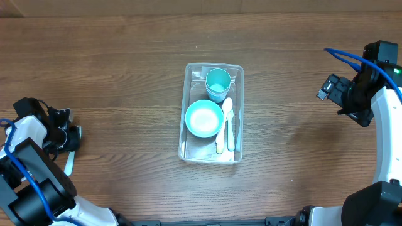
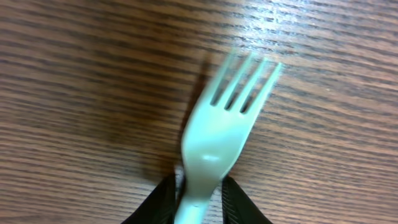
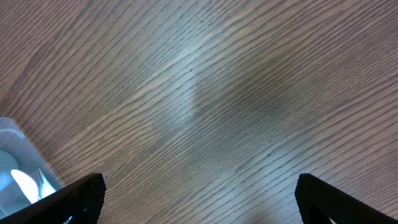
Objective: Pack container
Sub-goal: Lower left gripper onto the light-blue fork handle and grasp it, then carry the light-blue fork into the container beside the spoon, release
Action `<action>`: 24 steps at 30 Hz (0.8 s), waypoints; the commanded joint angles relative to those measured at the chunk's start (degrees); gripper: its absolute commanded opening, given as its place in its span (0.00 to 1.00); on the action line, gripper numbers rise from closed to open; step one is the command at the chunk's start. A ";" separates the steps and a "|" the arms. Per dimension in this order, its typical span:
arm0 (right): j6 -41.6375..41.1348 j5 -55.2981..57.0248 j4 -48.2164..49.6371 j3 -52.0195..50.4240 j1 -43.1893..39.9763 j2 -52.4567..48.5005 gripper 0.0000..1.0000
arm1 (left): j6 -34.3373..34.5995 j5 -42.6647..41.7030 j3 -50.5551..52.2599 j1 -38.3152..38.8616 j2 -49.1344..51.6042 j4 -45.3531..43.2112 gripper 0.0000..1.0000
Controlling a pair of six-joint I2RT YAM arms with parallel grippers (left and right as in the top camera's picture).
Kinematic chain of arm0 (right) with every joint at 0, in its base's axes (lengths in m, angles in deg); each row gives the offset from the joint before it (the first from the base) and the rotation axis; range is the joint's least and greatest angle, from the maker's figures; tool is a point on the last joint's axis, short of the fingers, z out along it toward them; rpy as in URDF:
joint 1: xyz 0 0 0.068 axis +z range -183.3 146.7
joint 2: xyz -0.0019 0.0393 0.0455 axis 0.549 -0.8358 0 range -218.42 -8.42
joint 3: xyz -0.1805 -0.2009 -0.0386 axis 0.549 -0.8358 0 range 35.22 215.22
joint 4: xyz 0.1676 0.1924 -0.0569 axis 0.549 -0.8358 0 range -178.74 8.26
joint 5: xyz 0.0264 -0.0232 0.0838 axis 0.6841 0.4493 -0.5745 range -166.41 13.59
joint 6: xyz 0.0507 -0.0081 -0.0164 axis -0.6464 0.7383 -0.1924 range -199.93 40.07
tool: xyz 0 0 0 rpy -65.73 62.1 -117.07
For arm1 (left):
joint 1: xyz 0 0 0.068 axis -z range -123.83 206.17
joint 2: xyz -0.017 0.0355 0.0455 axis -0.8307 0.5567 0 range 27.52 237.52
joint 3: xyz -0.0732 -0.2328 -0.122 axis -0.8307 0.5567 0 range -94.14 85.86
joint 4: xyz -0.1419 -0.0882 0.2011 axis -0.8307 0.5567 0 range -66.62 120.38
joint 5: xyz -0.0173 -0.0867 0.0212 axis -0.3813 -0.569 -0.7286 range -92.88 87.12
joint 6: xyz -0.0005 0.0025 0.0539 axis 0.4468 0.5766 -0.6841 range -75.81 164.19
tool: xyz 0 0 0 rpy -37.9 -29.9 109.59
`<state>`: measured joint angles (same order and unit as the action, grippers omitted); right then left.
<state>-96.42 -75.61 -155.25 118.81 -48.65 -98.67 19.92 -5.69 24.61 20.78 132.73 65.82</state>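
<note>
Looking from above, we see the container (image 1: 184, 125) sitting at the middle of the wooden surface (image 1: 113, 75), holding a teal cup (image 1: 218, 81) at its far end, a light-blue bowl (image 1: 203, 118) beside it and a white spoon (image 1: 227, 119) along its right wall. Our left end effector (image 2: 200, 202), near the surface's left edge and well apart from the container, is closing on the handle of a pale fork (image 2: 221, 124). Our right end effector (image 3: 199, 202) hangs over bare wood with fingers spread wide.

the worktop (image 1: 113, 75) is brown wood with dark lines. the container (image 1: 190, 69) is clear. the cup (image 1: 218, 80) is blue-green, the bowl (image 1: 203, 118) light blue, the spoon (image 1: 227, 112) white, the fork (image 2: 214, 134) pale green.
</note>
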 commanded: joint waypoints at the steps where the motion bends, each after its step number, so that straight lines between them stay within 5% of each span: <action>1: 0.04 -0.04 0.13 1.22 -0.07 1.57 1.00 | 1.92 -3.41 -0.24 -0.04 3.30 1.44 0.15; 6: 0.04 -0.04 0.13 1.22 -0.04 1.57 1.00 | 3.87 -3.43 -6.27 0.35 3.30 5.92 0.06; 15: 0.04 -0.02 0.15 1.22 -0.04 1.57 1.00 | 11.02 -4.35 -17.49 5.84 3.30 13.16 0.11; 24: 0.04 -0.02 0.13 1.22 -0.04 1.57 1.00 | 17.16 -4.33 -26.45 21.07 3.30 16.55 0.10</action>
<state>-96.40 -75.61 -155.25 118.81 -48.63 -98.70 33.82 -8.59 2.01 36.16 135.70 81.34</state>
